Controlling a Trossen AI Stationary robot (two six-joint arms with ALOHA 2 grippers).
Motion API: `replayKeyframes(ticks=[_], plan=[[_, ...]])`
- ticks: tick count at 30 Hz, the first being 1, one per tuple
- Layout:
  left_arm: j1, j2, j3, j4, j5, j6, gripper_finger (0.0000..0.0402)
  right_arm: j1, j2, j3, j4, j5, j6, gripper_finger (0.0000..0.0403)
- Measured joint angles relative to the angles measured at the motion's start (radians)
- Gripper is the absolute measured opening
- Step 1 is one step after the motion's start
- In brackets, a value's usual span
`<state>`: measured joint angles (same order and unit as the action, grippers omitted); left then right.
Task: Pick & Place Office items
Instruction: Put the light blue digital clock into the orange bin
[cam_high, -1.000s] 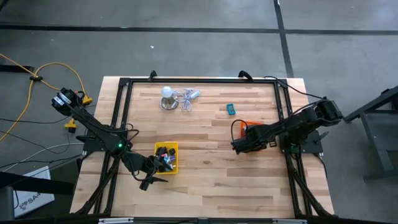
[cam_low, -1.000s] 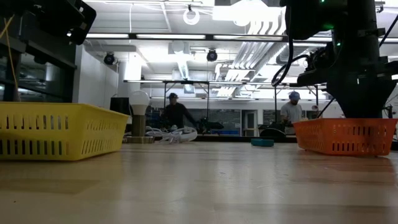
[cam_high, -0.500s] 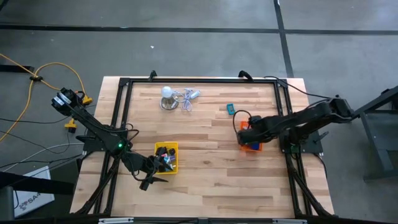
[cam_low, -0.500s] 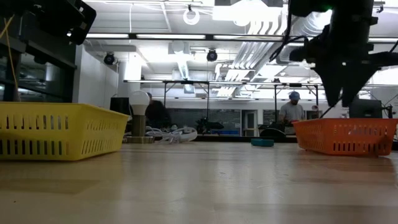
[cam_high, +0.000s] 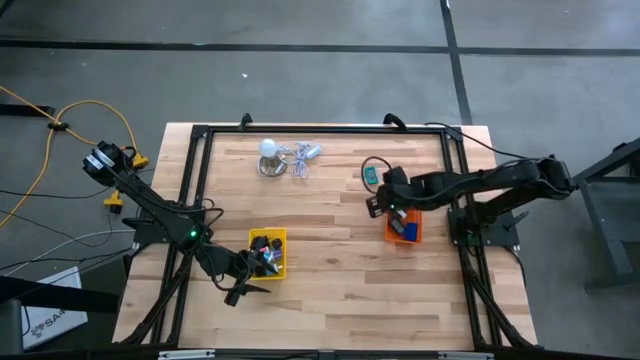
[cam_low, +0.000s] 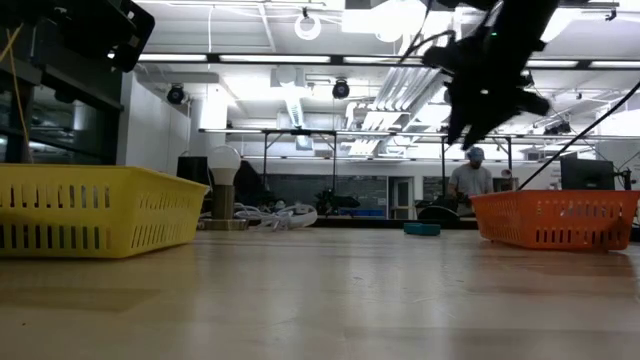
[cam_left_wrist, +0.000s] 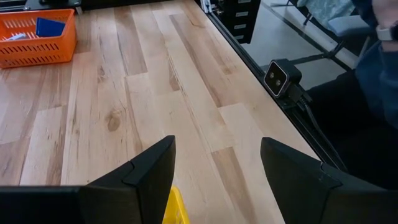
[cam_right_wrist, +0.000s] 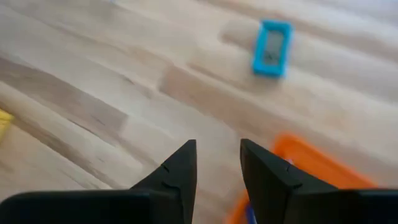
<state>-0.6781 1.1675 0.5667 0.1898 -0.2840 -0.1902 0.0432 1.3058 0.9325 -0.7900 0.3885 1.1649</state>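
Right gripper hovers above bare wood at the orange plastic tray's 10 o'clock corner, fingers narrowly apart, holding nothing. Small teal rectangular item lies at 12 o'clock from it, apart. Left gripper sits over the yellow plastic tray of small items, fingers wide, empty.

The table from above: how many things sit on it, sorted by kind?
Plastic trays: 2, the yellow tray and the orange tray.
Loose teal item on the bare wood: 1.
White dome-shaped object with its grey cord: 1.
Total: 4, leaving out the small pieces inside the trays, too tiny to count.
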Motion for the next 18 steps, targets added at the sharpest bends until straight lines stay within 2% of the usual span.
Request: replayKeyframes(ticks=[4, 10, 15, 18], plan=[[0.0, 0.0, 0.0, 0.0, 0.0, 0.0, 0.023, -0.051, 0.0, 0.0, 0.105, -0.015, -0.134, 0.0109], [0.0, 0.0, 0.0, 0.0, 0.0, 0.0, 0.023, -0.115, 0.001, 0.0, 0.126, -0.098, -0.307, 0.0109], [0.0, 0.0, 0.0, 0.0, 0.0, 0.0, 0.023, -0.167, 0.001, 0.0, 0.179, -0.12, -0.366, 0.0109], [0.0, 0.0, 0.0, 0.0, 0.0, 0.0, 0.023, -0.237, 0.021, 0.0, 0.22, -0.252, -0.384, 0.0109]])
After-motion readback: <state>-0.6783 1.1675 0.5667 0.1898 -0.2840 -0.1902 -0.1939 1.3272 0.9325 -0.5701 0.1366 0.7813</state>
